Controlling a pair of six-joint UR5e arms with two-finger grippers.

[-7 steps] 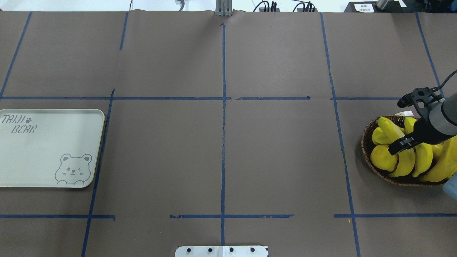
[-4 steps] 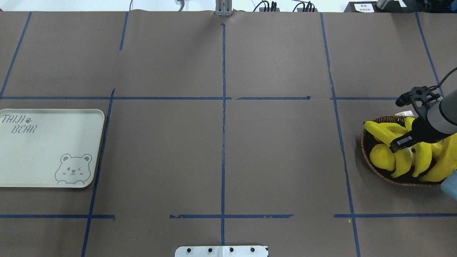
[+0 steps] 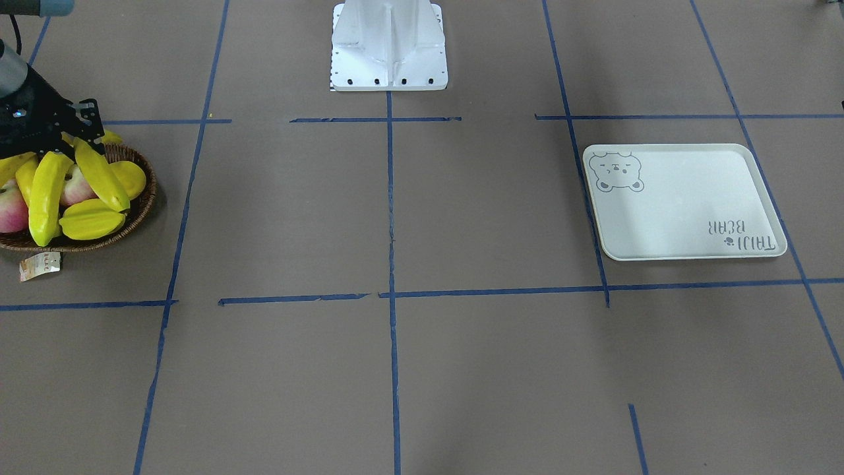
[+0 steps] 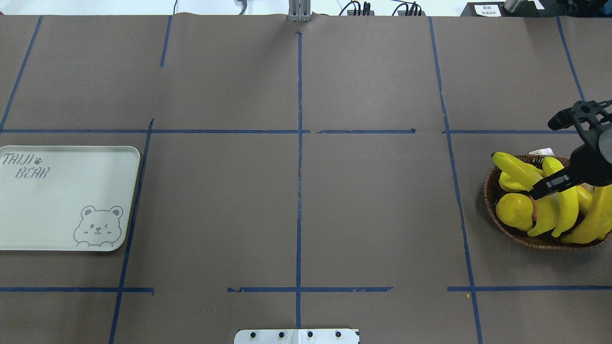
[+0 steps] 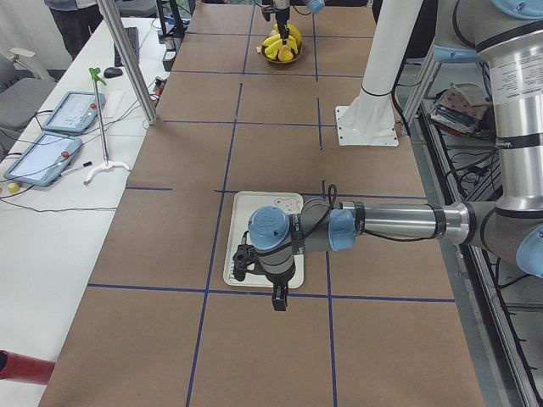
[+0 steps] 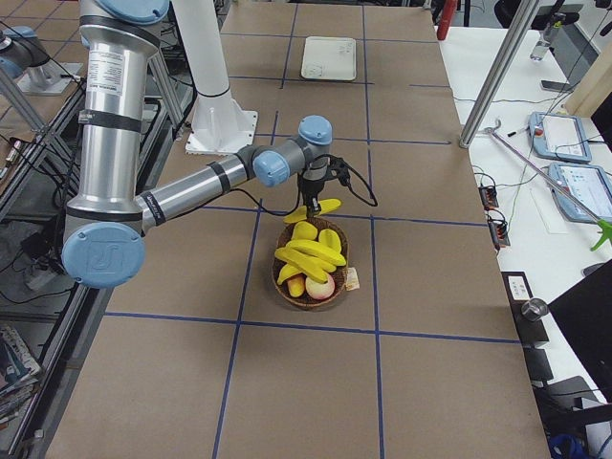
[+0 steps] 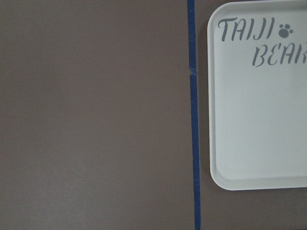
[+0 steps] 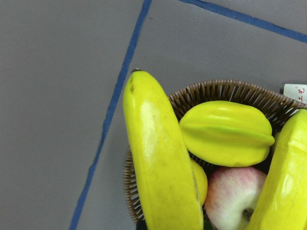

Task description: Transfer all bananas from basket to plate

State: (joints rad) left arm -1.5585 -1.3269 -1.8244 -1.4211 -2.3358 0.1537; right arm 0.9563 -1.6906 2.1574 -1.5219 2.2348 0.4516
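My right gripper is shut on one banana and holds it lifted over the wicker basket, its free end past the rim. It shows large in the right wrist view and from the front. More bananas lie in the basket. The bear-print plate sits far left with nothing on it. My left gripper hangs by the plate's near edge; I cannot tell if it is open or shut.
The basket also holds a starfruit, a lemon and pink apples. A paper tag lies at its rim. Blue tape lines cross the brown table. The robot's white base stands at the near middle.
My right gripper has risen and shifted right with the banana. The banana has come up out of the pile and its free end now points out over the basket's rim.
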